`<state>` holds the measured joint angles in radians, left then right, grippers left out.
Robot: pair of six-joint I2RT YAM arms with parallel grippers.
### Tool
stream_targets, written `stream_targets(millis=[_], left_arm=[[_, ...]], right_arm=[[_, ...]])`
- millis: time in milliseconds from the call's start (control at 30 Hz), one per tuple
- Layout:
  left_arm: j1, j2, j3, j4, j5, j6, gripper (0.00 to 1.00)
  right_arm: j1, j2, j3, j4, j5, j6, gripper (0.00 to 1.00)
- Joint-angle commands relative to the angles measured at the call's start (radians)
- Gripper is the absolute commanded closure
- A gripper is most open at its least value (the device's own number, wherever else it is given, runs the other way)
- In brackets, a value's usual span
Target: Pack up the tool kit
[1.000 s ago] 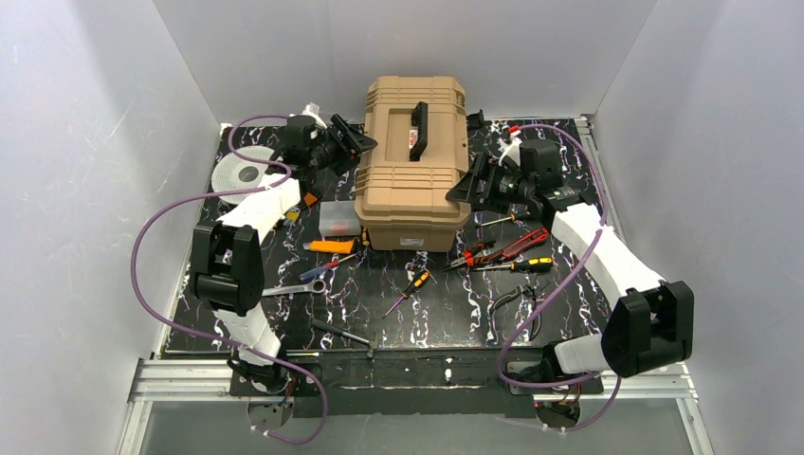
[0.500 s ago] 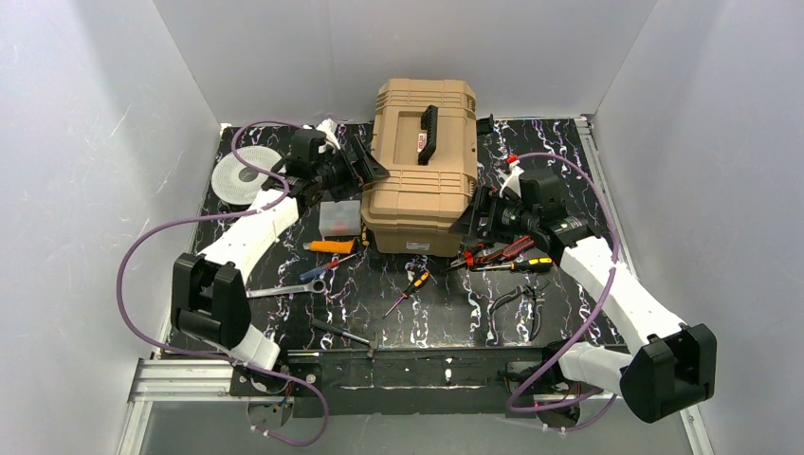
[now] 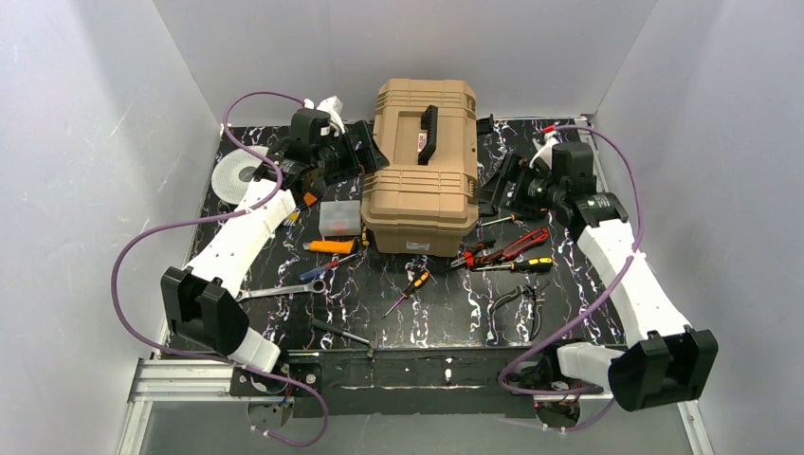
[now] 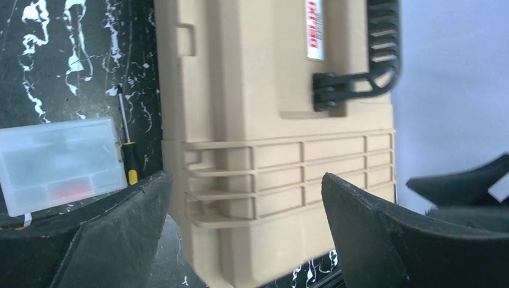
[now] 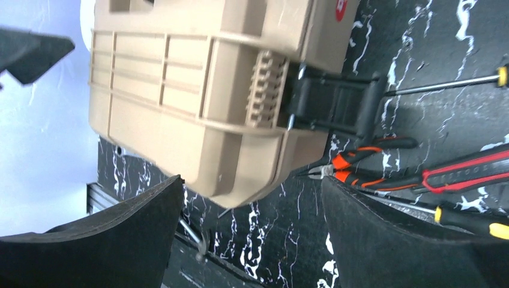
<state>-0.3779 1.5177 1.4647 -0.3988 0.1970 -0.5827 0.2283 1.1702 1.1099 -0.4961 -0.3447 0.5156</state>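
Tan toolbox (image 3: 420, 171) is found closed at the far middle of the table (image 3: 446, 308), with red-handled pliers (image 3: 517, 245) lying loose beside it. It is judged rigid, bulky and ribbed. The black handle (image 3: 428, 128) is advised for lifting. The left gripper (image 3: 365, 154) and right gripper (image 3: 500, 185) are seen spread and empty, flanking it.

Surface (image 3: 446, 313): black, white marbled veining, matte.
Back wall (image 3: 284, 47), left wall (image 3: 85, 142), right wall (image 3: 711, 123): plain pale grey panels enclosing three sides.
Aluminium rail (image 3: 190, 377): along near edge.
Light: even, diffuse, soft shadows.
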Motion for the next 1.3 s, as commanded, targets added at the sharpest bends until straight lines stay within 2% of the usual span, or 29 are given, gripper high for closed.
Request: stream_targets(millis=[0, 200, 467, 533, 600, 667, 800, 933, 1033, 1167, 1267], left_arm=[[-0.071, -0.069, 0.043, -0.086, -0.045, 0.063, 0.05], [-0.145, -0.074, 0.089, -0.16, -0.099, 0.116, 0.04], [-0.146, -0.141, 0.03, -0.217, -0.21, 0.151, 0.02], [-0.081, -0.129, 0.029, -0.27, -0.124, 0.094, 0.02], [0.029, -0.112, -0.008, -0.275, 0.046, 0.036, 0.02], [0.086, -0.126, -0.078, -0.222, 0.123, 0.01, 0.02], [0.116, -0.18, -0.17, -0.116, 0.126, -0.001, 0.02], [0.128, -0.162, -0.156, -0.111, 0.151, 0.026, 0.02], [0.132, -0.15, -0.137, -0.129, 0.151, 0.035, 0.02], [0.132, -0.195, -0.151, -0.129, 0.117, 0.032, 0.02], [0.131, -0.252, -0.175, -0.132, 0.101, 0.016, 0.02]], right_arm=[[-0.047, 0.094, 0.09, 0.029, -0.056, -0.015, 0.08], [-0.07, 0.205, 0.127, 0.123, -0.149, 0.025, 0.08], [-0.064, 0.354, 0.143, 0.259, -0.367, 0.087, 0.1], [-0.055, 0.358, 0.112, 0.296, -0.39, 0.102, 0.12], [-0.04, 0.341, 0.065, 0.329, -0.385, 0.116, 0.13], [-0.02, 0.313, 0.016, 0.357, -0.38, 0.132, 0.15], [0.062, 0.222, -0.102, 0.401, -0.309, 0.163, 0.16], [0.125, 0.094, -0.232, 0.463, -0.236, 0.225, 0.16], [0.153, 0.026, -0.271, 0.469, -0.214, 0.256, 0.16], [0.112, -0.006, -0.189, 0.339, -0.131, 0.207, 0.13], [0.01, 0.017, -0.134, 0.326, -0.191, 0.204, 0.12]])
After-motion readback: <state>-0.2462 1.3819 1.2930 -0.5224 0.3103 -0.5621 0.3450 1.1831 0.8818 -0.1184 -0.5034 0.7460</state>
